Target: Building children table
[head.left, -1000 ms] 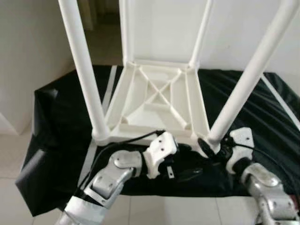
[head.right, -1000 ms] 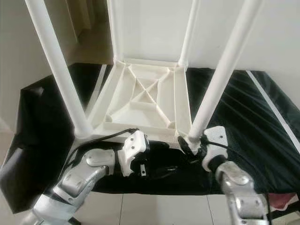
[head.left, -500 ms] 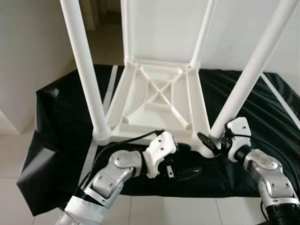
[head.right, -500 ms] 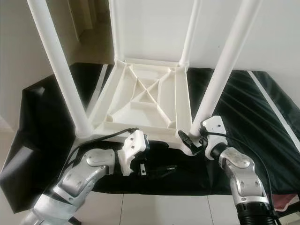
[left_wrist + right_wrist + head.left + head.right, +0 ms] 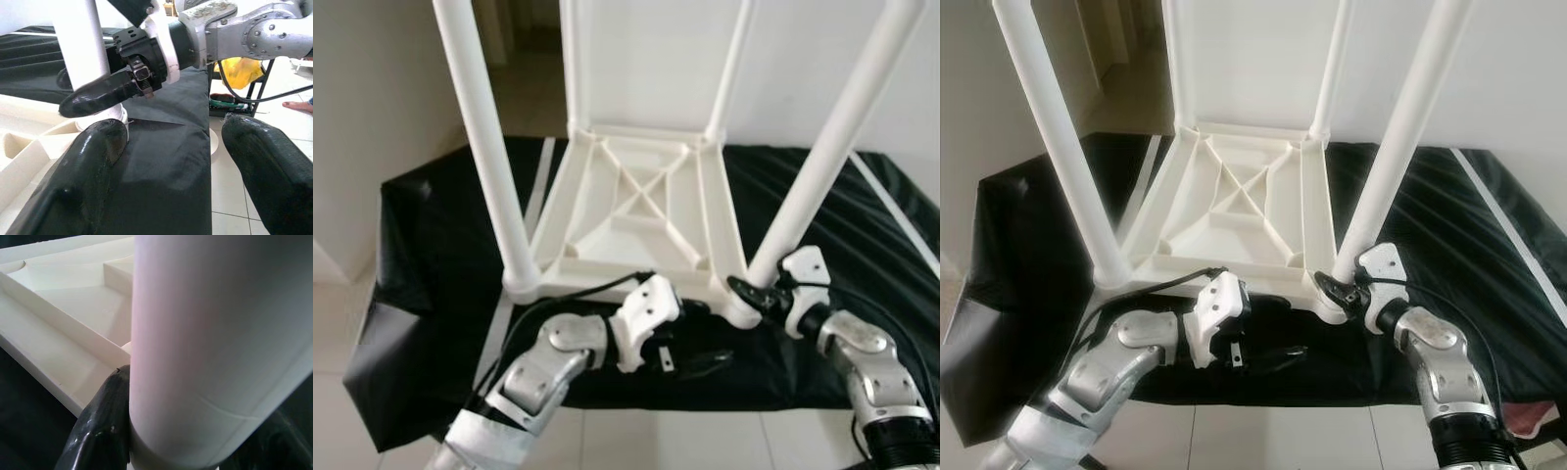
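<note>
A white children's table lies upside down on a black cloth, its four legs pointing up. My right gripper is at the base of the near right leg. In the right wrist view that leg stands between the jaws with one finger pressed against it. My left gripper hovers low over the cloth just in front of the table's near edge. It is open, with only cloth between its fingers. From there the right gripper's finger shows against the leg.
The cloth hangs over the front edge down toward pale floor tiles. A white wall stands close behind the table. Off to the right, on the floor, are a yellow bag on a black stand and a person's bare foot.
My right forearm has swung up and in toward the table while its gripper stays at the base of the near right leg. The left arm has not moved.
</note>
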Robot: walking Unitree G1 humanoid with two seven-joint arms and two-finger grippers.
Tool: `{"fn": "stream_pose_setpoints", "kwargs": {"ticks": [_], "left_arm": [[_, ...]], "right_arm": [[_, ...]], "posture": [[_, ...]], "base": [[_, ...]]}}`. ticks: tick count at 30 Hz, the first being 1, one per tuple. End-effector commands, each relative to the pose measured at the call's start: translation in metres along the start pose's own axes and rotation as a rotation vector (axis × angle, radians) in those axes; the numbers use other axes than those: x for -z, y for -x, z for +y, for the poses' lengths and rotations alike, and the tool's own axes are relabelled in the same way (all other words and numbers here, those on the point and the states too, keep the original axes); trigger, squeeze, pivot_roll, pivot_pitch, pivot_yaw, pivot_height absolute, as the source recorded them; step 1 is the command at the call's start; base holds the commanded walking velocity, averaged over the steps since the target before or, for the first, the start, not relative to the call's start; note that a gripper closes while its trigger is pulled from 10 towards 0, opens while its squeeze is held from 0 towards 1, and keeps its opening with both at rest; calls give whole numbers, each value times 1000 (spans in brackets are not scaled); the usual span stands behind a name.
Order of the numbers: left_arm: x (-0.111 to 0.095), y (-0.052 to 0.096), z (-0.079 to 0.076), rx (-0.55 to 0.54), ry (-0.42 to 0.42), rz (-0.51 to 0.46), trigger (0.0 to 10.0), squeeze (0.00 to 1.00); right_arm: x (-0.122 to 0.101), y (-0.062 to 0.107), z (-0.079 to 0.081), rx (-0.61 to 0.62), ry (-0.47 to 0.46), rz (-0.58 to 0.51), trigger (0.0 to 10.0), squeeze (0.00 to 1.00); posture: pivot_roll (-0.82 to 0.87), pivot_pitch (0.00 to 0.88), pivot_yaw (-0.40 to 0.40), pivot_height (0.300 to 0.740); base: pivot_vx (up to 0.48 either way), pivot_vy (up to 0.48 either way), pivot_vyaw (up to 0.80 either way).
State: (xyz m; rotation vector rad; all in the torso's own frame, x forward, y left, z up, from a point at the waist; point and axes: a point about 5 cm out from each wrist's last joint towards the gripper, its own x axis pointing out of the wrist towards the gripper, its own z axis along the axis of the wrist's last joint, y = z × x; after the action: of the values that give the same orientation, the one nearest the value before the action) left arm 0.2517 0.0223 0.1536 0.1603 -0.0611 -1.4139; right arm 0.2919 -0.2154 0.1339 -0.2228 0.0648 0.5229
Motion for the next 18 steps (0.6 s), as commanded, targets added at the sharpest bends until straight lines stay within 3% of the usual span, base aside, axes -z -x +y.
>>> {"fn": "stream_pose_setpoints", "kwargs": {"ticks": [1, 3, 5, 7, 13, 18], "left_arm": [[-2, 0, -3, 40, -9, -4, 10000, 0], [-2, 0, -3, 42, -8, -6, 10000, 0], [-1, -2, -3, 46, -8, -7, 10000, 0], [0, -4, -4, 50, -8, -6, 10000, 0], [0, -5, -5, 55, -8, -10, 10000, 0], [0, -7, -6, 65, -10, -13, 10000, 0]], "right_arm": [[7, 1, 5, -25, 5, 40, 0, 0], [7, 4, 6, -4, -23, 36, 0, 0], [7, 6, 6, 34, -27, 31, 10000, 0], [11, 7, 4, 132, -45, 46, 10000, 0], [16, 7, 7, 222, -81, 71, 10000, 0], [14, 2, 16, 370, -187, 86, 10000, 0]], "posture": [[24, 0, -46, 740], [19, 0, -47, 740], [11, 0, -48, 740], [4, 0, -48, 740], [-1, 0, -47, 740], [-6, 0, -46, 740]], "base": [[0, 0, 0], [0, 0, 0], [0, 0, 0], [0, 0, 0], [0, 0, 0], [0, 0, 0]]}}
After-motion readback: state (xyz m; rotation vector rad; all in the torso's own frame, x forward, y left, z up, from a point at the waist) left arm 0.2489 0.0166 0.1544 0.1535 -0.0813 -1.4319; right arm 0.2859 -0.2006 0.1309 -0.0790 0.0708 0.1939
